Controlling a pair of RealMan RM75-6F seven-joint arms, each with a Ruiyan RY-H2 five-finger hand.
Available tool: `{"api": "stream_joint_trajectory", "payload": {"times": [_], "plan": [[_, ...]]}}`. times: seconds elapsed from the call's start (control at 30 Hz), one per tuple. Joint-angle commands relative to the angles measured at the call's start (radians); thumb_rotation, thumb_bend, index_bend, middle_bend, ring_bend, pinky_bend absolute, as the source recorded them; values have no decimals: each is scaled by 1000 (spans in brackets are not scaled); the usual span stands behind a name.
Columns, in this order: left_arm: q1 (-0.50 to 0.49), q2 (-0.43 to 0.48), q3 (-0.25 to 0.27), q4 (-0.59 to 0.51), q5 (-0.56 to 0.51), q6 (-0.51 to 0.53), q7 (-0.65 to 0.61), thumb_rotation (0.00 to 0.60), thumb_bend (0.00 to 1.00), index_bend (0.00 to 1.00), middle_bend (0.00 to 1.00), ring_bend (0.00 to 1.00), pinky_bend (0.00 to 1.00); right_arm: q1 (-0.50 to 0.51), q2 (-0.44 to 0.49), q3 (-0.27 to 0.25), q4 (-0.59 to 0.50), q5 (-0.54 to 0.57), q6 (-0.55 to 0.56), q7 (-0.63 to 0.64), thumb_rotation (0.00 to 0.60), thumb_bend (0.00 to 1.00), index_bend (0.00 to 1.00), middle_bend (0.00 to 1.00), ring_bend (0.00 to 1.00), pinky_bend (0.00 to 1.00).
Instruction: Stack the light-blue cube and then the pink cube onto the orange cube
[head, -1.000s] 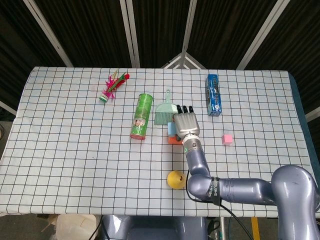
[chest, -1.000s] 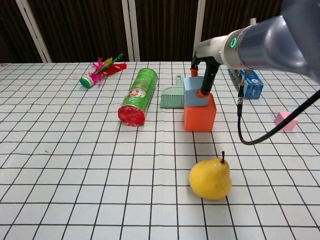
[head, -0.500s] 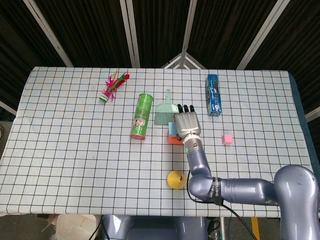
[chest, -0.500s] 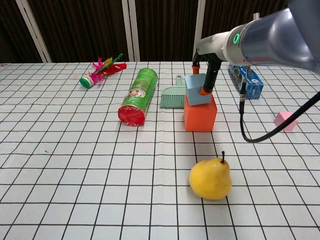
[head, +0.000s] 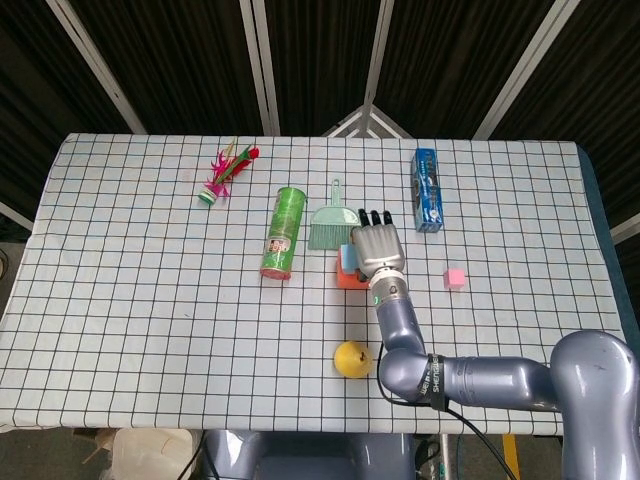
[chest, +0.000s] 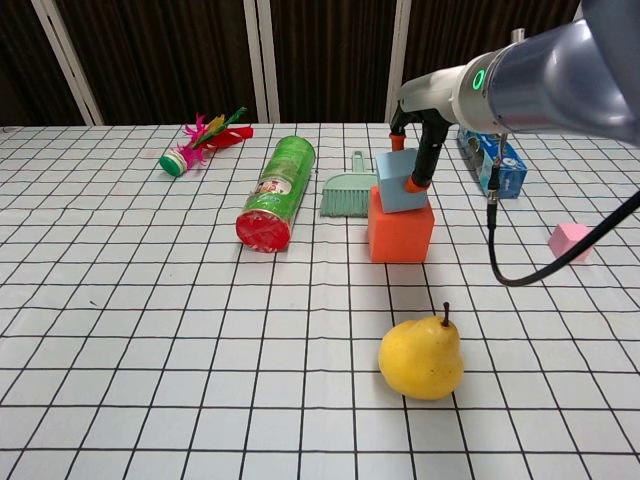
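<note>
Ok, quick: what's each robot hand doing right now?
Left robot hand: not in view.
Right robot hand: holding the light-blue cube on top of the orange cube.

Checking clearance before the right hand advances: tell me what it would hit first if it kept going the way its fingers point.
In the head view the right hand points toward the table's far edge. Only bare tablecloth shows ahead; the dustpan lies left of that line, the blue box right. Probably free, though depth is uncertain.

The robot hand (head: 377, 248) hides most of the light-blue cube (head: 347, 259).
</note>
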Motion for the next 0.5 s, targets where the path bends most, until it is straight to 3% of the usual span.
{"api": "stream_joint_trajectory", "payload": {"times": [0.03, 0.5], "plan": [[0, 0, 1, 0, 0, 0, 1, 600, 161, 123, 0, 0, 0, 0, 2, 1, -4, 2, 2, -2, 600, 414, 432, 38, 13, 45], [2, 1, 1, 0, 2, 3, -4, 600, 161, 123, 0, 0, 0, 1, -5, 4, 0, 5, 1, -3, 600, 414, 432, 38, 14, 45]]}}
